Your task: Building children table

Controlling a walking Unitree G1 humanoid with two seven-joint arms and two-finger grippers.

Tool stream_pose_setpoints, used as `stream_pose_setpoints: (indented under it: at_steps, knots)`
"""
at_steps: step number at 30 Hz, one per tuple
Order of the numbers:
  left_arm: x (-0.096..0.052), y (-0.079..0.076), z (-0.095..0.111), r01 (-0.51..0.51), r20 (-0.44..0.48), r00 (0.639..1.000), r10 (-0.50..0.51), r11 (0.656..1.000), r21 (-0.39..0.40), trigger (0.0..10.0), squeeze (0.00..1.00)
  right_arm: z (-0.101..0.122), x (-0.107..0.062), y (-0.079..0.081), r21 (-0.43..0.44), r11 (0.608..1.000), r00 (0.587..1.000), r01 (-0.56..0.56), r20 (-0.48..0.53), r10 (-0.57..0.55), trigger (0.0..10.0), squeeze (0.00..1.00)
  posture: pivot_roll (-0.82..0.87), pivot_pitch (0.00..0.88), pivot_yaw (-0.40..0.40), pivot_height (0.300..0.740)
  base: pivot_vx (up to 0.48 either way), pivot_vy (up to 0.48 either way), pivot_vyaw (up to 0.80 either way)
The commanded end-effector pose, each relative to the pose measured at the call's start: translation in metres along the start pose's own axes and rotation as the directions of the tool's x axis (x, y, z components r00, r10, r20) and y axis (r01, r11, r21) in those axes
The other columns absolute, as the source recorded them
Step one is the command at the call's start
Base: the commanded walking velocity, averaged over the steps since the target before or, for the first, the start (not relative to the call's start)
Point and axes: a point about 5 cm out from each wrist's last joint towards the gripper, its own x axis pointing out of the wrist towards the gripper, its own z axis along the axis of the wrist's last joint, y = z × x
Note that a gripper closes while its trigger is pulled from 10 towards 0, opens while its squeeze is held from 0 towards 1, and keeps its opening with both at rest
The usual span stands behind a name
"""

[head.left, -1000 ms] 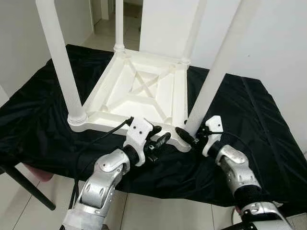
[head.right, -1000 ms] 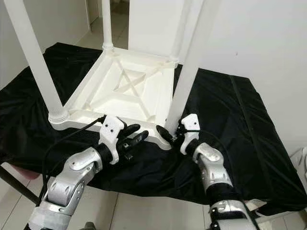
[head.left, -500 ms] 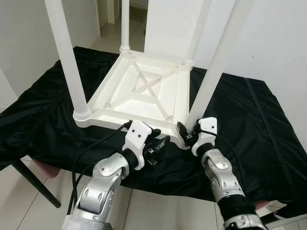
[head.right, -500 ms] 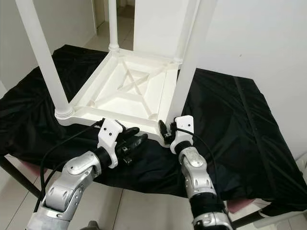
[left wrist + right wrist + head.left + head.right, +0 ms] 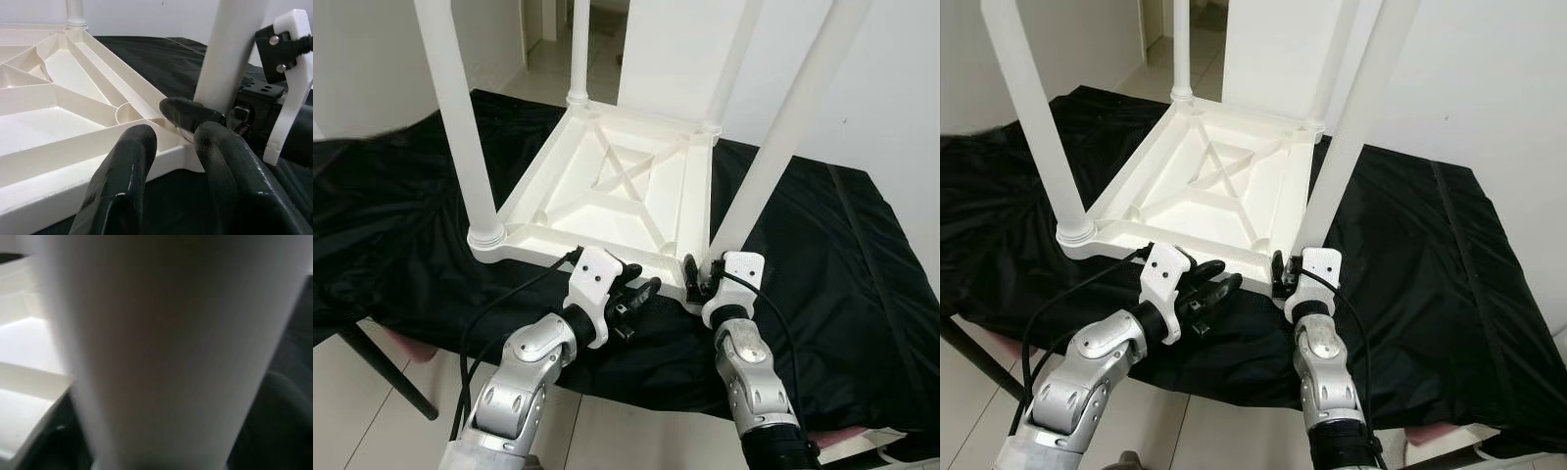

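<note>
The right end effector (image 5: 697, 279) seems clamped around the base of the near leg (image 5: 773, 147), though blur hides the contact. The left end effector (image 5: 636, 292) hangs open beside the upturned table (image 5: 607, 196), on black cloth (image 5: 391, 225).

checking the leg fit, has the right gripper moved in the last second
Yes. The right gripper has closed in toward the base of the near right leg, judged against the upturned tabletop's corner.
</note>
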Motion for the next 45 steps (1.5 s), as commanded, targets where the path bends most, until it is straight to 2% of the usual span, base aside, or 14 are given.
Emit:
stream_pose_setpoints:
  at_steps: [1, 2, 3, 5, 8, 14, 20, 22, 24, 25, 31, 35, 41, 45]
  knots:
    - [0.003, 0.002, 0.000, -0.050, -0.004, 0.999, 0.050, 0.999, 0.000, 10.0, 0.00, 0.001, 0.000, -0.006, -0.002, 1.000, 1.000, 0.008, 0.006, -0.008, 10.0, 1.00, 0.15, 0.000, -0.102, 0.740, 0.000, 0.000, 0.00]
    - [0.003, 0.002, 0.000, -0.051, -0.002, 0.999, 0.051, 0.999, 0.000, 10.0, 0.00, 0.004, 0.001, -0.009, -0.017, 1.000, 1.000, -0.001, 0.017, 0.001, 10.0, 1.00, 0.15, 0.000, -0.102, 0.740, 0.000, 0.000, 0.00]
    - [0.004, 0.001, 0.000, -0.050, 0.000, 0.999, 0.050, 0.999, -0.002, 10.0, 0.00, 0.008, 0.004, -0.010, -0.031, 0.996, 0.996, -0.081, 0.037, 0.082, 10.0, 0.00, 0.15, 0.000, -0.105, 0.740, 0.000, 0.000, 0.00]
    - [0.004, 0.001, 0.001, -0.049, 0.001, 0.999, 0.049, 0.999, -0.002, 10.0, 0.00, 0.011, 0.006, -0.009, -0.042, 0.990, 0.990, -0.134, 0.045, 0.136, 10.0, 0.00, 0.15, 0.000, -0.105, 0.740, 0.000, 0.000, 0.00]
    - [0.004, -0.001, 0.001, -0.043, 0.000, 0.999, 0.043, 0.999, -0.004, 10.0, 0.00, 0.014, 0.010, -0.011, -0.117, 0.930, 0.936, -0.349, 0.009, 0.352, 10.0, 0.00, 0.15, 0.000, -0.102, 0.740, 0.000, 0.000, 0.00]
    - [0.002, -0.001, -0.001, -0.033, -0.007, 0.999, 0.033, 0.999, -0.013, 10.0, 0.00, 0.014, 0.014, -0.019, -0.166, 0.884, 0.899, -0.436, -0.040, 0.436, 10.0, 0.00, 0.15, 0.000, -0.098, 0.740, 0.000, 0.000, 0.00]
    - [0.003, -0.001, 0.000, -0.024, -0.009, 1.000, 0.024, 1.000, -0.005, 10.0, 0.00, 0.014, 0.017, -0.018, -0.150, 0.759, 0.773, -0.634, -0.095, 0.627, 10.0, 0.00, 0.16, 0.000, -0.089, 0.740, 0.000, 0.000, 0.00]
    - [0.003, -0.001, 0.000, -0.024, -0.009, 1.000, 0.024, 1.000, -0.005, 10.0, 0.00, 0.014, 0.017, -0.018, -0.150, 0.759, 0.773, -0.634, -0.095, 0.627, 10.0, 0.00, 0.16, 0.000, -0.089, 0.740, 0.000, 0.000, 0.00]
    - [0.003, 0.000, 0.001, -0.022, -0.008, 1.000, 0.022, 1.000, -0.002, 10.0, 0.00, 0.012, 0.016, -0.016, -0.131, 0.724, 0.735, -0.678, -0.112, 0.668, 10.0, 0.00, 0.16, 0.000, -0.089, 0.740, 0.000, 0.000, 0.00]
    - [0.004, 0.000, 0.002, -0.020, -0.004, 1.000, 0.020, 1.000, -0.001, 10.0, 0.00, 0.009, 0.014, -0.014, -0.097, 0.686, 0.692, -0.721, -0.137, 0.708, 0.0, 0.00, 0.16, 0.000, -0.084, 0.740, 0.000, 0.000, 0.00]
    - [0.003, -0.002, 0.005, -0.013, 0.000, 1.000, 0.013, 1.000, -0.001, 10.0, 0.00, 0.002, 0.007, -0.013, -0.039, 0.617, 0.614, -0.786, -0.164, 0.772, 0.0, 0.00, 0.17, 0.000, -0.080, 0.740, 0.000, 0.000, 0.00]
    - [0.001, -0.004, 0.005, -0.008, 0.000, 1.000, 0.008, 1.000, -0.005, 10.0, 0.00, -0.001, 0.006, -0.015, -0.027, 0.600, 0.596, -0.799, -0.157, 0.787, 0.0, 0.00, 0.17, 0.000, -0.077, 0.740, 0.000, 0.000, 0.00]
    - [0.001, -0.004, 0.004, -0.009, -0.001, 1.000, 0.009, 1.000, -0.012, 10.0, 0.00, -0.003, 0.004, -0.017, -0.016, 0.641, 0.636, -0.768, -0.137, 0.759, 0.0, 0.00, 0.17, 0.000, -0.078, 0.740, 0.000, 0.000, 0.00]
    - [0.000, -0.005, 0.004, -0.009, -0.004, 1.000, 0.009, 1.000, -0.018, 10.0, 0.00, -0.001, 0.008, -0.022, -0.017, 0.762, 0.760, -0.648, -0.083, 0.645, 0.0, 0.00, 0.17, 0.000, -0.083, 0.740, 0.000, 0.000, 0.00]
